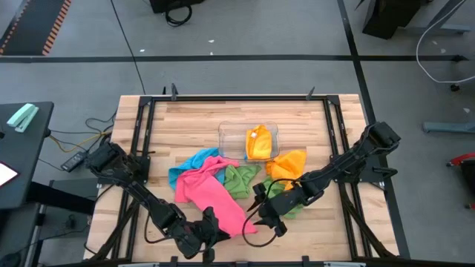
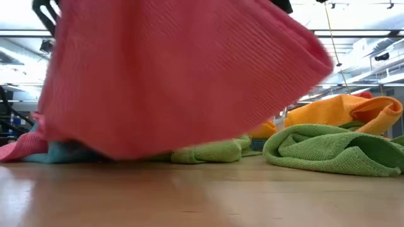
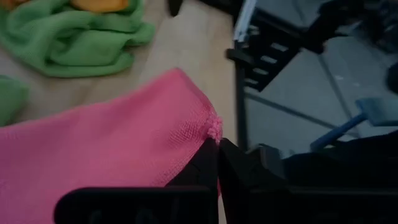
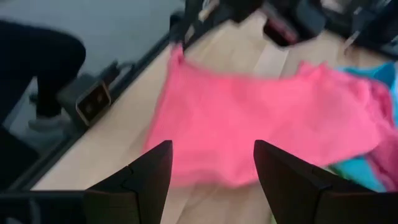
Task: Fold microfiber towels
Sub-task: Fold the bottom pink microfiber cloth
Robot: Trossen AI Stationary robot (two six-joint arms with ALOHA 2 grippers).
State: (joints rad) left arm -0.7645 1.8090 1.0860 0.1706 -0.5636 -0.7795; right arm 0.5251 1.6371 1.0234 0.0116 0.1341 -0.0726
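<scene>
1. You have the wooden worktop [image 1: 185,119] under both arms, with the cloths heaped near its middle and front.
2. Your biggest cloth is the pink towel [image 1: 215,194], spread from the heap toward the front edge. In the low view its raised part [image 2: 177,75] hangs above the worktop and fills most of the picture.
3. A blue towel [image 1: 191,165] lies partly under the pink one, on its far left side.
4. You see one green towel [image 1: 239,178] just right of the pink one, and another green towel [image 2: 334,150] bunched under the right arm.
5. An orange towel [image 1: 291,163] lies crumpled beside the clear tray [image 1: 228,133]; a further orange towel [image 1: 258,143] sits inside that tray.
6. Your left pincer [image 1: 210,228] is at the front edge, clenched on the corner of the pink towel; the left wrist view shows the hem [image 3: 208,127] nipped between the closed fingers.
7. Your right pincer [image 1: 267,219] hovers by the pink towel's right edge, released, its fingers [image 4: 292,177] spread with nothing between them.
</scene>
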